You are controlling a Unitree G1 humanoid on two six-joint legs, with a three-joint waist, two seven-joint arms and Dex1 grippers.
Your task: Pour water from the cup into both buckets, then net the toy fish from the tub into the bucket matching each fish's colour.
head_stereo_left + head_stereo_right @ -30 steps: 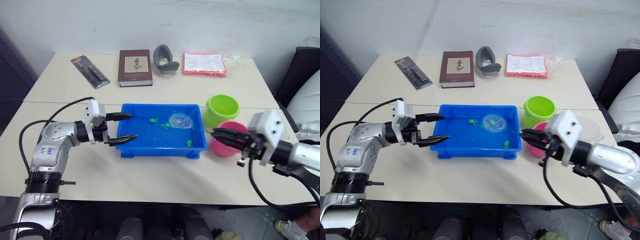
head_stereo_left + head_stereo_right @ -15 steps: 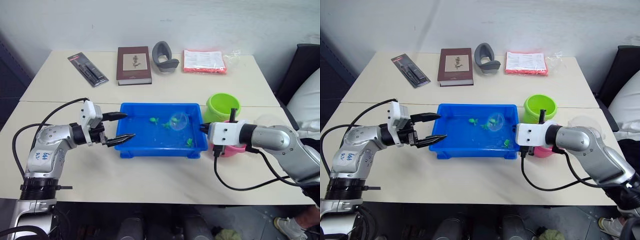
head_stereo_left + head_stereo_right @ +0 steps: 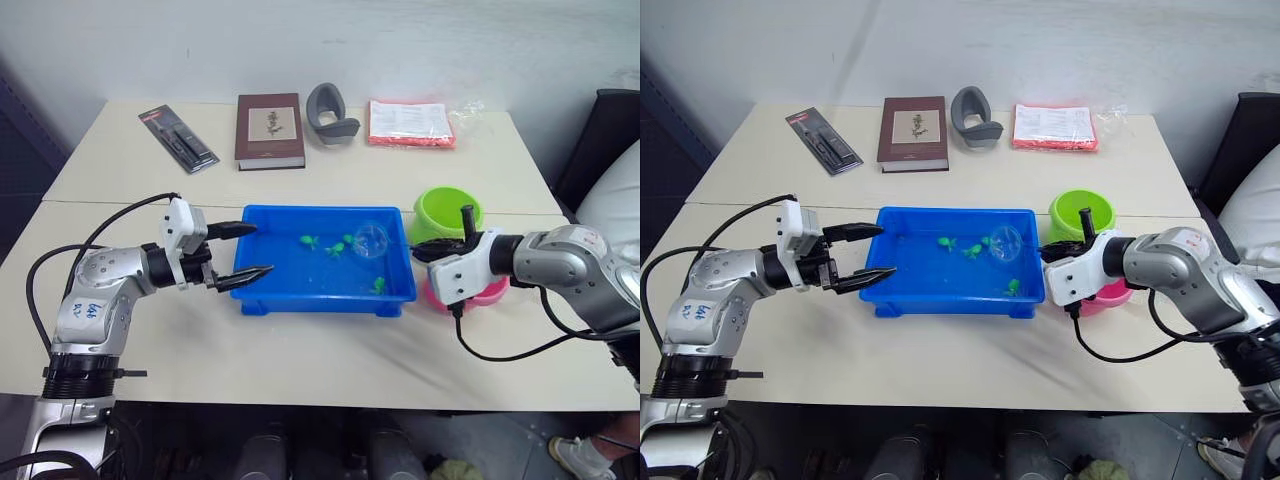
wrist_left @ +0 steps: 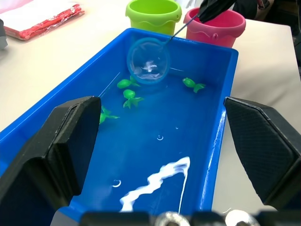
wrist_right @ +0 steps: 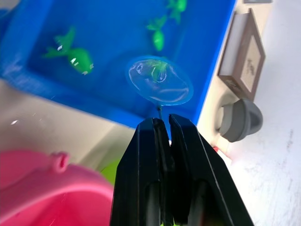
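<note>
1. Over the far right part of the tub, your right gripper holds the net by its thin handle, fingers pinched tight on it, with the hoop down at the water.
2. Look at the hoop in the right wrist view: a green shape shows through the mesh, but you cannot tell from it whether that fish is in the net or in the water below.
3. Inside the tub you have several green fish: one near the tub's right wall, and a cluster of three further left, just beside and under the hoop.
4. At the tub's left end, your left gripper sits with its fingers spread wide, one on each side of the near left corner, holding nothing.
5. Just beyond the tub's right wall, the pink bucket stands nearest it, partly covered by your right arm in the head views.
6. The green bucket stands just behind the pink one, off the tub's far right corner.
7. Well behind the tub on the table lie a brown book, a grey curved object, a red-edged packet and a black packaged tool.
</note>
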